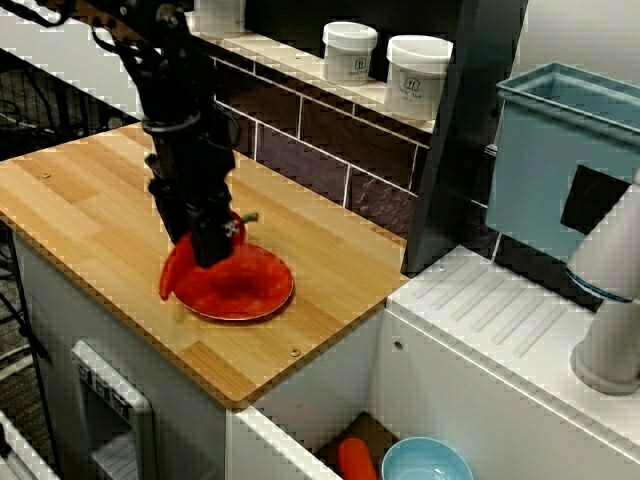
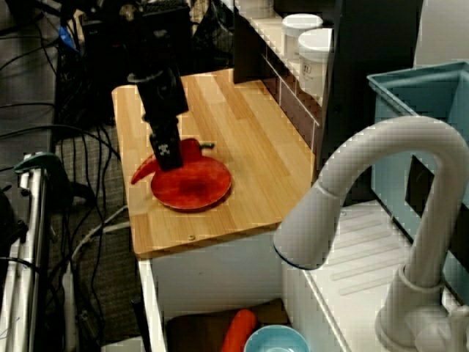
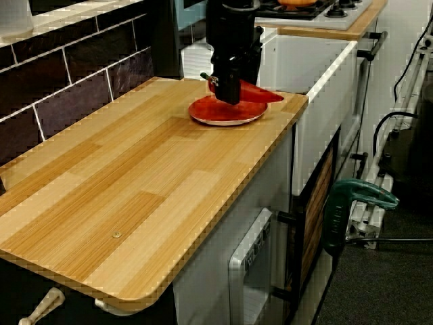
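Wooden counter (image 1: 90,200) carries one round red plate (image 1: 250,290); black fingers (image 1: 210,245) clench one long red pepper (image 1: 172,272) over it. Two white lidded tubs (image 1: 349,52) (image 1: 417,77) stand far behind.

Your counter (image 1: 90,210) is a light wooden slab of joined strips with rounded corners. It runs along the dark tiled wall (image 1: 320,150) at the back and meets the white sink unit (image 1: 480,330) at one end. A round red plate (image 1: 250,290) lies flat on it, near the sink end and close to the front edge. A small screw head (image 3: 116,235) sits in the wood.
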